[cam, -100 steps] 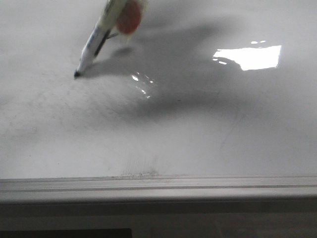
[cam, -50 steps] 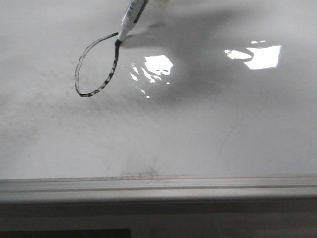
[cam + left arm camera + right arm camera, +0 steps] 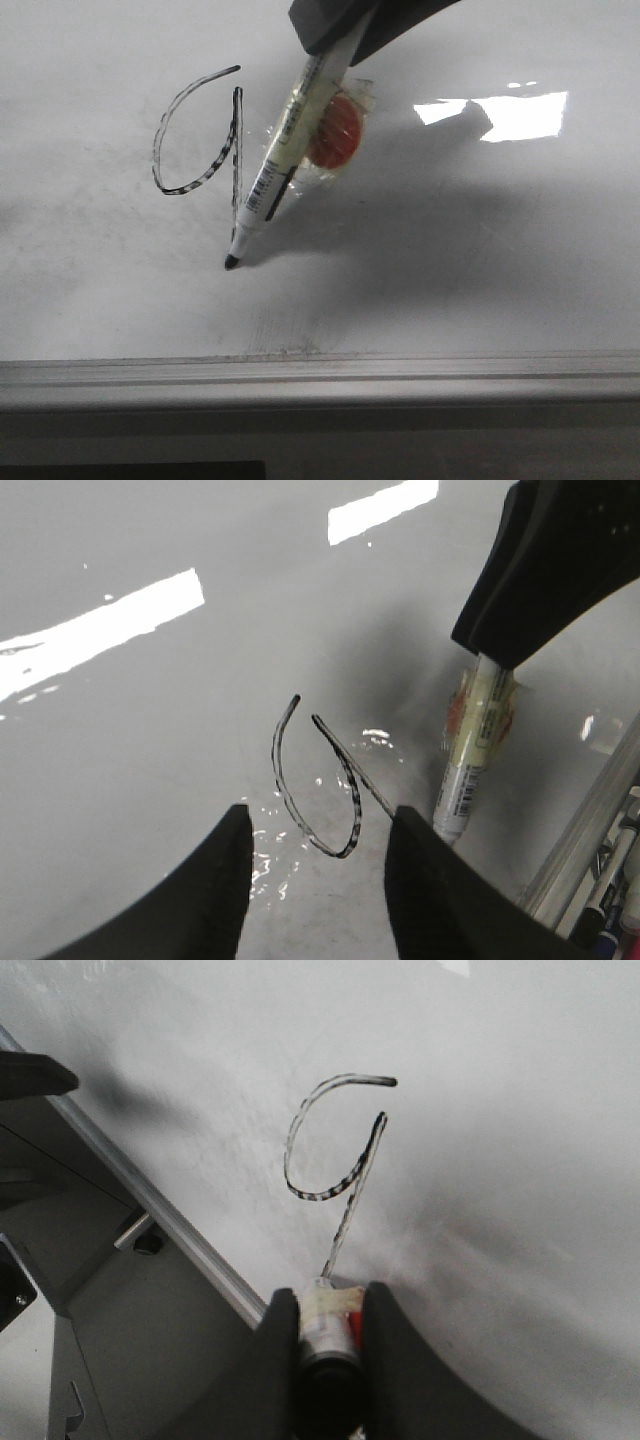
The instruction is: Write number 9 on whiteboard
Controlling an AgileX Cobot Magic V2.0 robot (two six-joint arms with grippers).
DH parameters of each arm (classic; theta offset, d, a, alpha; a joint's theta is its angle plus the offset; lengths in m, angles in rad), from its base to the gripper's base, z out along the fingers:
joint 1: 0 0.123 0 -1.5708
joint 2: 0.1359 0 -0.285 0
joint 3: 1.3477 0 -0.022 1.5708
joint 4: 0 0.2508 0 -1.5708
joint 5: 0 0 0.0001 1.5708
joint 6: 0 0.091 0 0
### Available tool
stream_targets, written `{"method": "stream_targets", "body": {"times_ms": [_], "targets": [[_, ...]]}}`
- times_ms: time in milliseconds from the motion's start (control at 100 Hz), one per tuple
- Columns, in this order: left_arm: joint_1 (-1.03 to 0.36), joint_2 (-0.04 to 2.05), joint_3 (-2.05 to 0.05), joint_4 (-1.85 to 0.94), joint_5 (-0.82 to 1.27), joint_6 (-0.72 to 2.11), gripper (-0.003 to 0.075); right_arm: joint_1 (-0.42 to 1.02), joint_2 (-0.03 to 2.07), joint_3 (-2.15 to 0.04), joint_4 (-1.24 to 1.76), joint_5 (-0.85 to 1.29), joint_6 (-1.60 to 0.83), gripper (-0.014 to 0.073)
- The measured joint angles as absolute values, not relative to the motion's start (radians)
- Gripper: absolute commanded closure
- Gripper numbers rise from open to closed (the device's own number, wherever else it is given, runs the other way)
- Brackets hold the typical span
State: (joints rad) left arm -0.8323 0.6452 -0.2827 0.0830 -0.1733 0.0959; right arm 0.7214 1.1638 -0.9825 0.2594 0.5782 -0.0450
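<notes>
A thin, patchy black number 9 (image 3: 237, 150) stands on the glossy whiteboard (image 3: 480, 250), its loop open at the top and its stem running toward the near rail. My right gripper (image 3: 328, 1295) is shut on a white marker (image 3: 280, 170) with a red blob taped to its barrel. The marker's black tip (image 3: 232, 262) touches the board at the foot of the stem. My left gripper (image 3: 320, 815) hovers open and empty over the number 9 (image 3: 277, 765), with the marker (image 3: 465, 780) and the right gripper (image 3: 560, 570) just beyond it. The right wrist view shows the number 9 (image 3: 355, 1182) ahead of the fingers.
A grey metal rail (image 3: 320, 372) borders the board's near edge. Faint grey smudges (image 3: 285, 340) lie just above it. Several spare markers (image 3: 610, 880) lie beyond the rail (image 3: 590, 830). Bright light reflections (image 3: 510, 112) sit on the board's right side.
A second ago the board had only the start of the loop. Then the rest of the loop appeared. Since half a second ago the marker has drawn the stem down toward the near rail.
</notes>
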Motion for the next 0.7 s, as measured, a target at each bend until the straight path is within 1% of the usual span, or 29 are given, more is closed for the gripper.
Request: {"method": "stream_targets", "body": {"times_ms": [150, 330, 500, 700], "targets": [[-0.900, 0.711, -0.282, 0.142, -0.190, 0.098, 0.0423, 0.776, 1.162, -1.000, 0.250, 0.580, -0.045, 0.0657], [-0.996, 0.840, -0.282, 0.161, -0.289, 0.097, 0.0423, 0.863, 1.160, -1.043, 0.250, 0.584, -0.036, 0.0657], [-1.008, 0.938, -0.282, 0.137, -0.379, 0.097, 0.0423, 0.897, 1.160, -1.043, 0.250, 0.588, -0.007, 0.0657], [-1.008, 0.958, -0.282, 0.124, -0.420, 0.097, 0.0423, 0.899, 1.160, -1.043, 0.248, 0.610, 0.000, 0.0657]]}}
